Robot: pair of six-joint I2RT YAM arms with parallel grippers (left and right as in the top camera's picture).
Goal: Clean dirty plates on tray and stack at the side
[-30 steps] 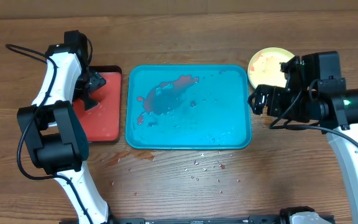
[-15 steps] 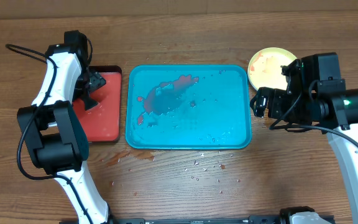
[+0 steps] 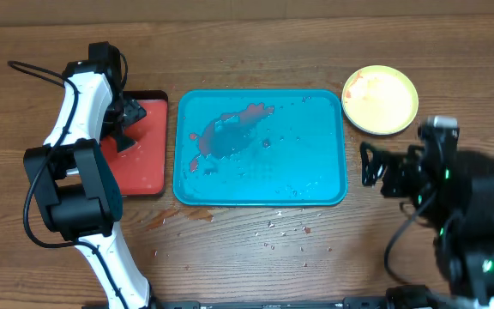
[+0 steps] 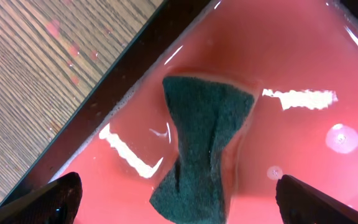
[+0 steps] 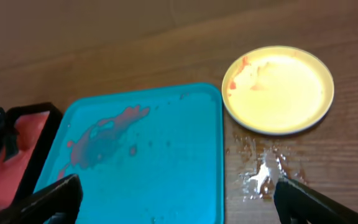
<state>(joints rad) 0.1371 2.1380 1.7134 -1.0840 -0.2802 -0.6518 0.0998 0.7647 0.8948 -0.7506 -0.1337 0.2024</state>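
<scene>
yellow plate (image 3: 380, 100) sits near the table's far right corner, rim smeared red, beside the tray (image 3: 316, 167). both left gripper (image 3: 125, 124) and right gripper (image 3: 369, 165) are spread, empty. i'd pinch the sponge (image 4: 204, 143) at its narrow waist, squarely, before wiping.

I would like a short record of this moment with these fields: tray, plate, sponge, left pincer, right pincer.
tray: turquoise tray in the middle of the table, no plate on it, red smears and droplets inside
plate: yellow-green plate on the table by the tray's far right corner, red traces near its rim
sponge: dark green sponge lying in the wet red tray
left pincer: open, above the sponge, holding nothing
right pincer: open, empty, beside the tray's right edge
</scene>
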